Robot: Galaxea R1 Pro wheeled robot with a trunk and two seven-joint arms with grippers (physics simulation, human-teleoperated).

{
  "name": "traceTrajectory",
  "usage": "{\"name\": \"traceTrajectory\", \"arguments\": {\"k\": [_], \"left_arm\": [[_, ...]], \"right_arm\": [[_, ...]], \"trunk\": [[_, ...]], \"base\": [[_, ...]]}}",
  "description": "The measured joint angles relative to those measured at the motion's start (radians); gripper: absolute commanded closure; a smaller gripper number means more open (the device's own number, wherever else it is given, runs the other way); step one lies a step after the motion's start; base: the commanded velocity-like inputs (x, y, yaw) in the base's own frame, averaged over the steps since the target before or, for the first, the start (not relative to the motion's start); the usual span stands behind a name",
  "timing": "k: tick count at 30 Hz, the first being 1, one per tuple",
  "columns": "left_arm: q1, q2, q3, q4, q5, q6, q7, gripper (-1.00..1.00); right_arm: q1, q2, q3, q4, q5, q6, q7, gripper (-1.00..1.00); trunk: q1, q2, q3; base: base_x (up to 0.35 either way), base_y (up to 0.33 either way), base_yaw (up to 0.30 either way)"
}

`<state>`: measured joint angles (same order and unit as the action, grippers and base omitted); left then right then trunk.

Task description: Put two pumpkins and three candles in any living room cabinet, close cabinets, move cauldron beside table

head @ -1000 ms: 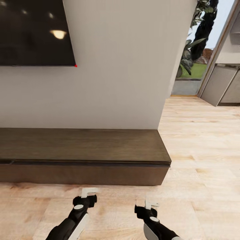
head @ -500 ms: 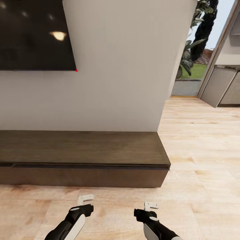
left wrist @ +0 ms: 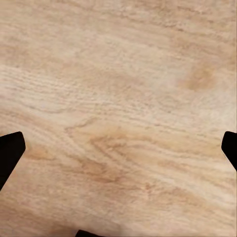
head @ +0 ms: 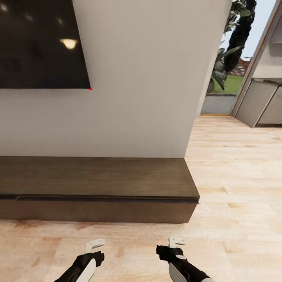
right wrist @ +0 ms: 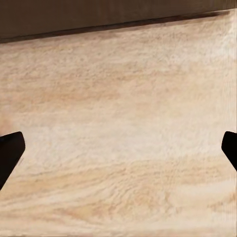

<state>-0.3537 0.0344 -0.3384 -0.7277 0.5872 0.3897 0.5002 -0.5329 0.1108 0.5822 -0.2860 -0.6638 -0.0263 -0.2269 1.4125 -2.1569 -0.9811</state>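
On my far left a dark TV (head: 41, 43) hangs on the pale wall (head: 137, 78), a ceiling light mirrored in its glass and a small red dot at its lower right corner. Below it the cabinet (head: 98, 188) runs along the foot of the wall from the left edge to well past the middle of my head view; its fronts look shut, with only a thin dark seam under the top board, and its top is bare. Nearer to me, over the light wood floor (head: 235, 196), I see my left gripper (head: 95, 245) low in the head view, its pale fingers apart and nothing between them; in the left wrist view the two dark fingertips (left wrist: 11, 150) sit at opposite edges of the picture with plain floor planks between, so I read it as spread wide and empty. My right gripper (head: 176, 241) hangs a little to the right of it, also near me and clear of the cabinet; in the right wrist view its dark tips (right wrist: 10, 148) are likewise far apart with bare floor between them, and the cabinet's lower edge (right wrist: 98, 17) lies beyond. Farther right the wall ends at a corner, and past it the floor runs to a doorway with green plants (head: 227, 58) and sky outside. At the far right stand grey cupboards (head: 262, 102).
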Motion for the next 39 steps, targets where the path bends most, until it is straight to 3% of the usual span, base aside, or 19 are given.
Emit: {"name": "traceTrajectory", "arguments": {"k": [6,10,14,39], "left_arm": [[0.000,0.004,0.005,0.002,0.002,-0.018,0.000,-1.00],[0.000,0.005,0.048,0.001,0.014,-0.020,-0.001,-1.00],[0.000,0.006,0.065,0.001,0.018,-0.019,-0.002,-1.00],[0.000,0.005,0.072,0.001,0.038,-0.020,-0.002,-1.00]], "right_arm": [[0.000,0.000,-0.003,0.001,-0.002,-0.003,0.066,-1.00],[0.001,0.000,-0.003,0.003,-0.003,-0.004,0.075,-1.00],[0.000,0.002,-0.003,0.009,-0.004,-0.006,0.076,-1.00],[0.001,0.008,-0.001,0.016,-0.003,-0.011,0.073,-1.00]], "trunk": [[-0.023,0.042,0.019],[-0.038,0.070,0.030],[-0.054,0.098,0.040],[-0.150,0.273,0.100]], "base": [[0.000,0.000,0.026],[0.000,0.000,0.213],[0.000,0.000,0.260],[0.000,0.000,0.271]]}}
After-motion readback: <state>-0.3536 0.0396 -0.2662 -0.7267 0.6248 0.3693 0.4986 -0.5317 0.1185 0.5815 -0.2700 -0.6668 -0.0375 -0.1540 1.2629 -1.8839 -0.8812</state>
